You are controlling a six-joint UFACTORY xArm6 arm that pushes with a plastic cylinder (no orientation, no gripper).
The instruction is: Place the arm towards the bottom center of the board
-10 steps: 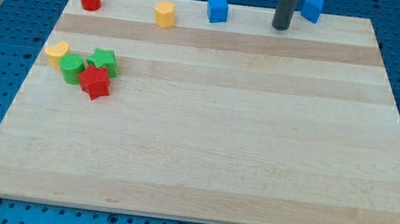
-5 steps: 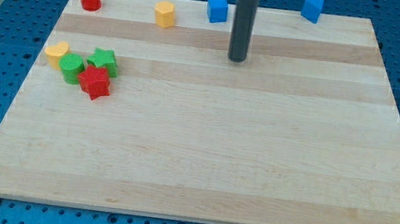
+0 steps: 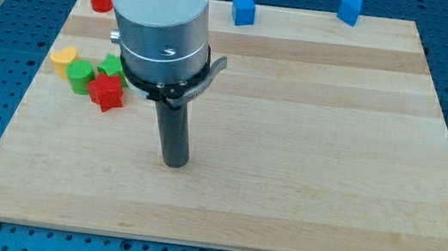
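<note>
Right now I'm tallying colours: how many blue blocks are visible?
2: one blue cube at the view's top centre, one blue block at the top right. The arm may hide other blocks.

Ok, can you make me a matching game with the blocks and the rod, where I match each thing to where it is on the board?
Things:
1. red star block
2. blue block, shape unclear
3. my tip
4. yellow block, rounded

Places:
A. top edge, toward the view's right
B. lower middle of the wooden board
C. leftmost in the left cluster
D. bottom of the left cluster, touching green blocks

Pairs: 1-D, 2-A, 3-B, 4-C
</note>
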